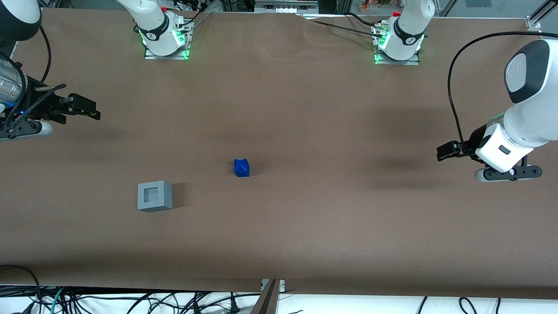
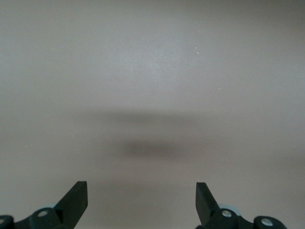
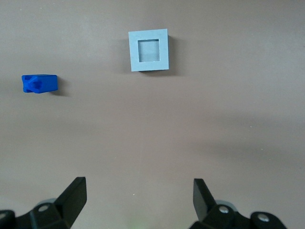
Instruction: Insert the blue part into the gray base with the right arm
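The blue part (image 1: 241, 168) lies on the brown table near its middle, apart from everything; it also shows in the right wrist view (image 3: 39, 84). The gray base (image 1: 154, 196) stands upright, recess facing up, nearer to the front camera than the blue part and toward the working arm's end; it also shows in the right wrist view (image 3: 149, 50). My right gripper (image 1: 93, 111) hangs above the table at the working arm's end, farther from the front camera than both objects. In the right wrist view the gripper (image 3: 139, 183) is open and empty, with bare table between its fingers.
The brown table cover (image 1: 305, 109) spans the whole view. Two arm bases with green lights (image 1: 166, 37) (image 1: 397, 43) stand at the table edge farthest from the front camera. Cables (image 1: 130, 301) lie below the near edge.
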Controlling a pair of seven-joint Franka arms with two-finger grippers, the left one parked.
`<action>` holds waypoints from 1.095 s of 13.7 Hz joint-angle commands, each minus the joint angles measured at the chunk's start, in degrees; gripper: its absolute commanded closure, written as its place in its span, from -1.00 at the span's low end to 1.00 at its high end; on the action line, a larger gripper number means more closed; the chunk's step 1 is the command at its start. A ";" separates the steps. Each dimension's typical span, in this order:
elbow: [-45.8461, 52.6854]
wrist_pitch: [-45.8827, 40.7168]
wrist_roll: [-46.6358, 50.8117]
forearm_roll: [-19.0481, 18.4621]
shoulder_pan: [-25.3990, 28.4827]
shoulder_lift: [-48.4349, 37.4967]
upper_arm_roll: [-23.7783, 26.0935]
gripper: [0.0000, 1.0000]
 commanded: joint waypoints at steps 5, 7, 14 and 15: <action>0.49 -2.16 -0.68 -2.93 -1.13 -0.95 1.34 -0.98; 0.49 -2.16 -0.68 -3.55 -1.04 -0.95 1.43 -0.98; 0.49 -2.68 -0.07 -3.64 -0.95 -1.21 1.87 -0.98; 0.40 -2.68 -0.07 -3.64 -0.95 -1.30 1.87 -0.98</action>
